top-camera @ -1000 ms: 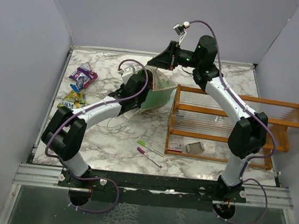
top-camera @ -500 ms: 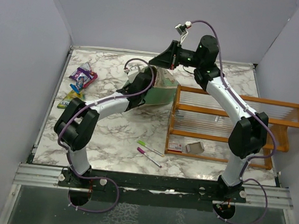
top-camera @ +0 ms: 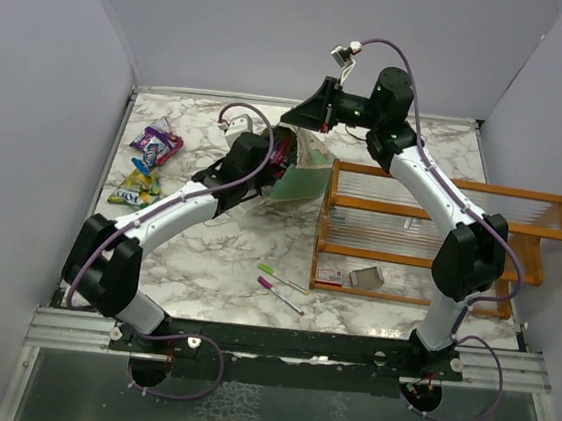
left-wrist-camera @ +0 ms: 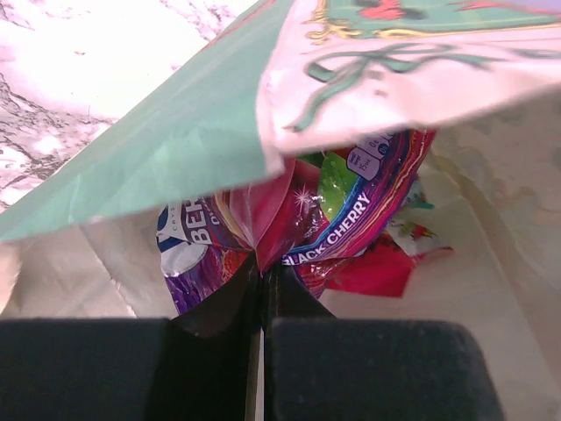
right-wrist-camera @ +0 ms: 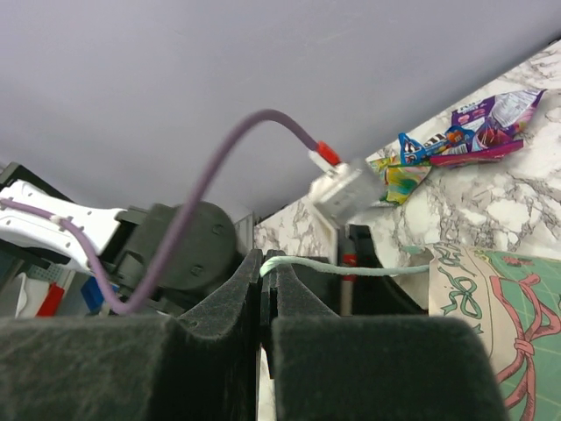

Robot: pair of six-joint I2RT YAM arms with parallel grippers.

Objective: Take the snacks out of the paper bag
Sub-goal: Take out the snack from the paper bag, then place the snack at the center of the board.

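Observation:
The mint-green patterned paper bag (top-camera: 304, 168) stands tilted at the back middle of the table, its mouth toward the left arm. My left gripper (left-wrist-camera: 263, 267) is inside that mouth, shut on a shiny purple and magenta snack packet (left-wrist-camera: 333, 219); a red packet (left-wrist-camera: 377, 267) lies behind it against the cream lining. My right gripper (right-wrist-camera: 266, 263) is above the bag (right-wrist-camera: 500, 316), shut on its thin pale string handle (right-wrist-camera: 351, 270). Several snacks (top-camera: 150, 162) lie on the table at the far left; the right wrist view also shows these snacks (right-wrist-camera: 465, 136).
An orange wooden rack (top-camera: 429, 236) stands right of the bag, with small boxes (top-camera: 355, 276) on its lower level. A green pen (top-camera: 281, 276) and a pink pen (top-camera: 280, 296) lie in front of the rack's left end. Grey walls enclose the table.
My left gripper has stayed in the bag's mouth and closed on the purple packet. The right gripper keeps holding the handle, and the bag has tipped up slightly.

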